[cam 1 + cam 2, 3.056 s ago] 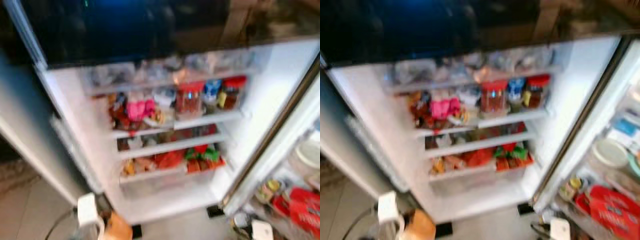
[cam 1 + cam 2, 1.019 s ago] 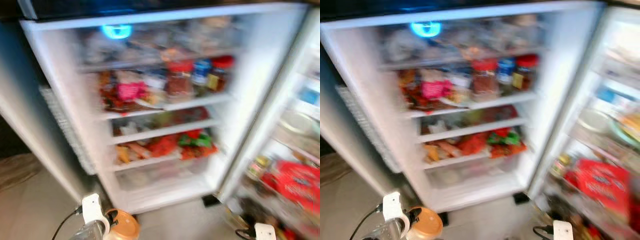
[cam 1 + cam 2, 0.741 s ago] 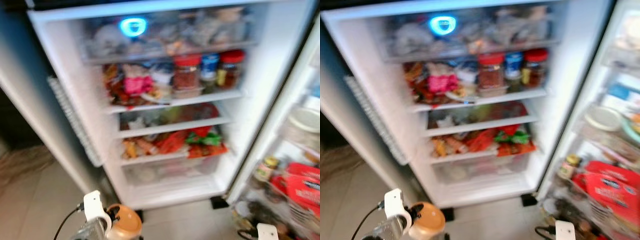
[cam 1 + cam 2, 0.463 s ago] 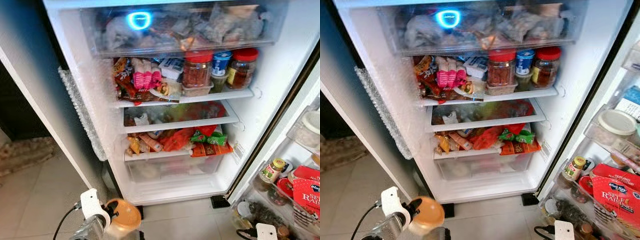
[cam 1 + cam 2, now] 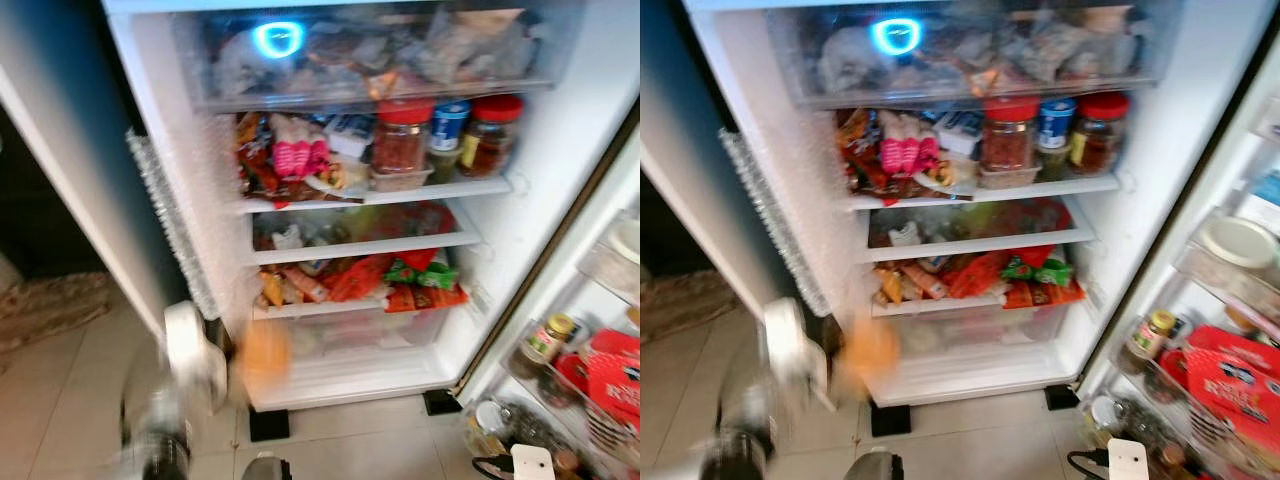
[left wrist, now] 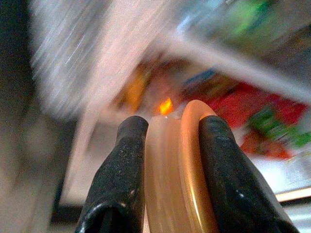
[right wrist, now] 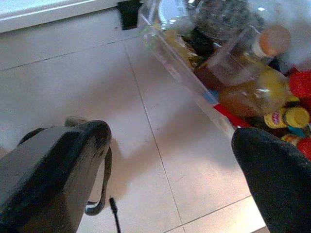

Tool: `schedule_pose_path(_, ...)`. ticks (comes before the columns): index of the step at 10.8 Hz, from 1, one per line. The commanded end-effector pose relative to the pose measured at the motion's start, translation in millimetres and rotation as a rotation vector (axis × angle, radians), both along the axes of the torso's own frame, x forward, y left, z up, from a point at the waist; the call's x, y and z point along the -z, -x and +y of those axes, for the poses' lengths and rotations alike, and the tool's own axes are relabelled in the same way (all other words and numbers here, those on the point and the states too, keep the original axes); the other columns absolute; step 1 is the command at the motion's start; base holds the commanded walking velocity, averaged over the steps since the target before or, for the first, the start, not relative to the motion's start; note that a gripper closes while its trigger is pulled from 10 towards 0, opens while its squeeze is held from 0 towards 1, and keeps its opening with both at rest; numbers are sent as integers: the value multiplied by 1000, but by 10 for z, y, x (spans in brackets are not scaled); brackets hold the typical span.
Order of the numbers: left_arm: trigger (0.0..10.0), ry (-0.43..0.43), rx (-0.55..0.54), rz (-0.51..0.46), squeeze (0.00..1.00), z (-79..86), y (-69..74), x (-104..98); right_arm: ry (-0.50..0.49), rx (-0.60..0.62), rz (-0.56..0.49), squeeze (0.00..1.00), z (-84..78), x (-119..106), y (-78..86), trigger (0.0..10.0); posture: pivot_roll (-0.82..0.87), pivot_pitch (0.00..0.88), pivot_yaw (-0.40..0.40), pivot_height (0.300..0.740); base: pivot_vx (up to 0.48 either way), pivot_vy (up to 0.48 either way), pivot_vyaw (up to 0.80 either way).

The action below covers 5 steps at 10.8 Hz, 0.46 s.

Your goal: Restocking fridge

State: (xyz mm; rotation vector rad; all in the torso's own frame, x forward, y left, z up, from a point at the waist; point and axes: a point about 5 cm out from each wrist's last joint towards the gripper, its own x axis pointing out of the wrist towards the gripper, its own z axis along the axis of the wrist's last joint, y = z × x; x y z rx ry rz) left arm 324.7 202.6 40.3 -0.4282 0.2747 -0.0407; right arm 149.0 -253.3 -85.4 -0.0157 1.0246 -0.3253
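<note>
While the fridge [image 5: 560, 130] stood sharp in both eye views half a second ago, the left arm was then low at the frame's bottom edge, its orange-lidded jar just under the fridge's base; now that arm is a smear of motion, lifted toward the fridge, and the jar [image 5: 264, 350] shows as an orange blur in front of the bottom drawer [image 5: 350, 335]. The shelves have hardly shifted in the picture: the red-lidded jars [image 5: 402, 138] sit on the shelf under the top bin, with the blue-lidded tub [image 5: 450, 122] between them, and the pink packet [image 5: 296, 152] lies at the other end of that shelf. Red and green snack bags [image 5: 405, 280] lie on the shelf just above the drawer. A blue light [image 5: 278, 38] glows in the top bin.

Up close in the left wrist view, the left gripper [image 6: 167, 145] is clamped on the jar, one black finger [image 6: 121, 170] against its pale body and the other pressed to the orange lid's top; beyond them the fridge's shelves are streaked with blur. From the eye views this grip cannot be made out.

Looking along the right gripper [image 7: 170, 155], the right wrist view has its two fingers spread wide with nothing between them, hanging over pale floor tiles [image 7: 146, 160] beside the fridge's door bin [image 7: 194, 82], where bottles with amber liquid [image 7: 248, 87] and yellow caps stand. A dark cable [image 7: 102, 194] lies on the tiles below. In the eye views the door's racks [image 5: 1200, 390] show a red carton [image 5: 1230, 385] and a small jar.
</note>
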Motion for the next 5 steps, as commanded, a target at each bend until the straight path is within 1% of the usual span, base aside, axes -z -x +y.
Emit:
schedule_pose_path(1, 10000, 35, 22, 7, 0, -44, 50, 65, 6, -2, 0, 0, -2, 1, 7, 10000, 49, 0, 10, 652, 0, 0, 0)
schedule_pose_path(2, 10000, 42, 41, -14, 0, -82, 40, 48, 3, 5, -2, 0, 1, 5, 15, 10000, 43, 0, 15, 652, 0, 0, 0)
schedule_pose_path(3, 10000, 146, 56, -30, 0, -177, 39, 52, 1, 5, -1, 0, 7, 11, 28, 10000, 33, 0, 23, 652, 0, 0, 0)
schedule_pose_path(4, 10000, 322, 37, -34, 0, -246, 47, 67, -1, 15, -7, 0, 12, 15, 36, 10000, 27, 0, 26, 652, 0, 0, 0)
schedule_pose_path(5, 10000, 434, 43, -36, 0, -323, 66, 87, -6, 31, -16, 0, 12, 15, 39, 10000, 18, 0, 29, 652, 0, 0, 0)
